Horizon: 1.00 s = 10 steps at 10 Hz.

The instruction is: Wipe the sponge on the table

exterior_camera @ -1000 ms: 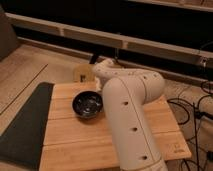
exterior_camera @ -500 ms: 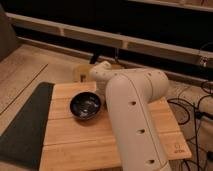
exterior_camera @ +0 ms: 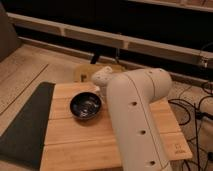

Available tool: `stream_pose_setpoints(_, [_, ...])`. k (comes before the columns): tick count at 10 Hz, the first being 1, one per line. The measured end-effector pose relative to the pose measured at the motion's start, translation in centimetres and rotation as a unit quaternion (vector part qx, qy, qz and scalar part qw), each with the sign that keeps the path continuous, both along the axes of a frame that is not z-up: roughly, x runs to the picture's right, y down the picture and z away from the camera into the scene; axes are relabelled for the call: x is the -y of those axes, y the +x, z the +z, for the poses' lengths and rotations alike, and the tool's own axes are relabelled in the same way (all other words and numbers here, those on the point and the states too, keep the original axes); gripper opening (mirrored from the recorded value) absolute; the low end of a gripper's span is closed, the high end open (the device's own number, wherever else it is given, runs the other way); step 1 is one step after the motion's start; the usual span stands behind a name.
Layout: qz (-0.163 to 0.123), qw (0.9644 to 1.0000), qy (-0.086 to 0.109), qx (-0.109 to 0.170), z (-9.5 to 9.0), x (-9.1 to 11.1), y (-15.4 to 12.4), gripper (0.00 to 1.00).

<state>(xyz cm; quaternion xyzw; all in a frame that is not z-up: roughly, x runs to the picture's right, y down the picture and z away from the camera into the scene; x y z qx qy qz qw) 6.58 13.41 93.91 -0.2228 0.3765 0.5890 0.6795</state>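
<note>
Jaws sit behind the bulky white arm (exterior_camera: 135, 120) at the far edge of the honey-coloured plank desk (exterior_camera: 75, 145) — opening cannot be told; sponge hidden.

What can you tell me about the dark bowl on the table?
The bowl is round, dark and glossy, with faint glints inside. It stands upright on the far-left part of the wooden table. The white arm passes close beside it. The gripper is out of sight, apparently behind that arm. Any contents cannot be made out.
</note>
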Motion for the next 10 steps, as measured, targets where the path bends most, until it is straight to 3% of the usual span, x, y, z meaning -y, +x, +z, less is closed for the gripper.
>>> stream_pose_setpoints(3, [-0.015,0.9990,0.008,-0.042,1.3,1.4,2.9,0.00])
stream_pose_setpoints(5, [-0.021,0.9982,0.026,-0.049,2.9,3.7,3.3,0.00])
stream_pose_setpoints(8, [-0.021,0.9981,0.055,-0.017,5.2,6.8,0.9,0.00])
stream_pose_setpoints(10, [-0.012,0.9972,0.070,0.021,6.0,7.9,-2.2,0.00])
